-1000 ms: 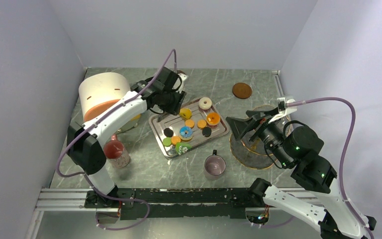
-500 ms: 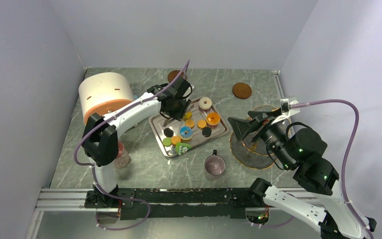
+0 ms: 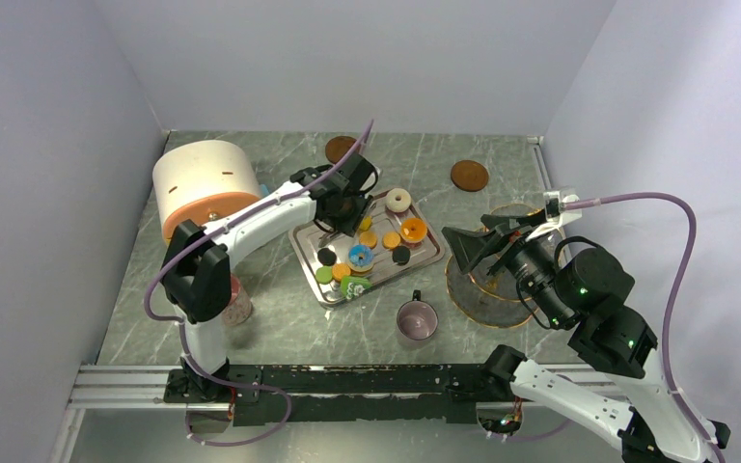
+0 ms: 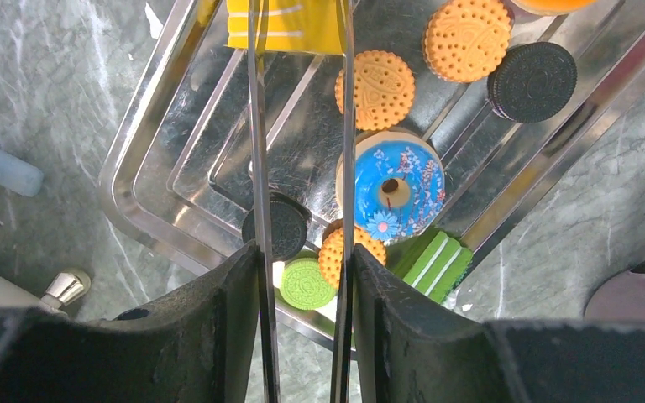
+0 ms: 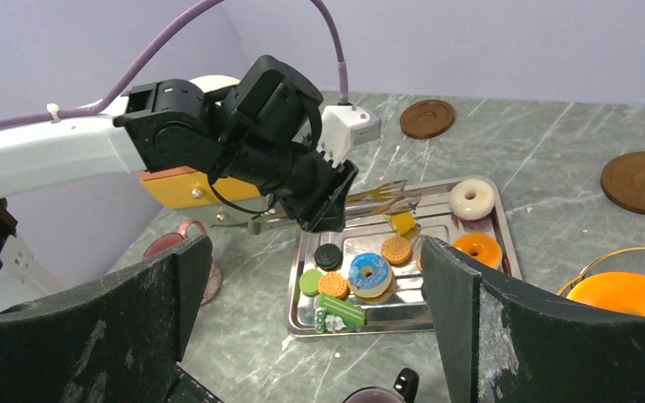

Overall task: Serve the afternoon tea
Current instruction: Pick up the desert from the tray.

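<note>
The treats lie on a steel tray (image 3: 307, 234): a blue doughnut (image 3: 361, 256), an orange doughnut (image 3: 413, 230), a cream ring (image 3: 398, 200), orange, black and green biscuits. My left gripper (image 3: 345, 198) hangs over the tray's far left side, shut on metal tongs (image 4: 256, 168). The two tong blades run out between its fingers (image 4: 218, 323) to a yellow piece (image 4: 290, 25). Whether the blades pinch that piece I cannot tell. The pinkish mug (image 3: 417, 319) stands in front of the tray. My right gripper (image 3: 473, 246) is open in the air right of the tray.
A white and orange drum (image 3: 203, 178) stands at the back left. A mug with a red inside (image 3: 233, 301) sits beside the left arm. Two brown coasters (image 3: 470, 175) (image 3: 340, 148) lie at the back. Glass plates with an orange dish (image 3: 490, 294) lie under the right arm.
The left arm came lower over the tray's far left side, tongs pointing at the yellow piece. The right arm barely moved.
</note>
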Available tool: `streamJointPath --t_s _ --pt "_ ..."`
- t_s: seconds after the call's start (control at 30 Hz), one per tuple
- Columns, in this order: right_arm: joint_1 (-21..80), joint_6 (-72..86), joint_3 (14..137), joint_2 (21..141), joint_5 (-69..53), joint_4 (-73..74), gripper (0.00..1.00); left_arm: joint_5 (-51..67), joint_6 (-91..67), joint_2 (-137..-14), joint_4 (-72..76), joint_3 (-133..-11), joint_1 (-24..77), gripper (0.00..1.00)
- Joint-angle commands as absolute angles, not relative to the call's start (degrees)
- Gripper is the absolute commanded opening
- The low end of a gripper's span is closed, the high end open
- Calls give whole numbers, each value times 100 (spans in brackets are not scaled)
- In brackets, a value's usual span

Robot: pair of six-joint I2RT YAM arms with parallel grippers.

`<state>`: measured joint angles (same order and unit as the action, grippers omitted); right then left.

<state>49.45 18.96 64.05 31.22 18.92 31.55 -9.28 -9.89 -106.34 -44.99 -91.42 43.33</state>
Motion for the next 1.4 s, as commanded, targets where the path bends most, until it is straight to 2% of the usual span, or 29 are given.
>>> streamJointPath --t_s 0.0,0.57,0.7,0.93,1.03,1.37 --pt "4946 1808 6372 3077 1978 3063 99 -1046 -1045 -10572 -4379 -9064 4406 47" --pt "4948 1840 6409 3086 1955 3102 99 -1069 -1123 -10499 -4301 -8809 4405 48" --pt "4945 1837 6407 3078 1958 3075 99 -1066 -1160 -10359 -4231 -8754 4403 41" --pt "4939 1834 6425 3122 1913 3037 99 -871 -1226 -10046 -4197 -8932 4407 33" --pt "4946 1841 6418 3099 1905 3010 99 -790 -1355 -9864 -4069 -8923 4405 27" --pt "4940 1917 6469 3104 1752 2736 98 229 -2024 -9061 -3406 -8902 4417 23"
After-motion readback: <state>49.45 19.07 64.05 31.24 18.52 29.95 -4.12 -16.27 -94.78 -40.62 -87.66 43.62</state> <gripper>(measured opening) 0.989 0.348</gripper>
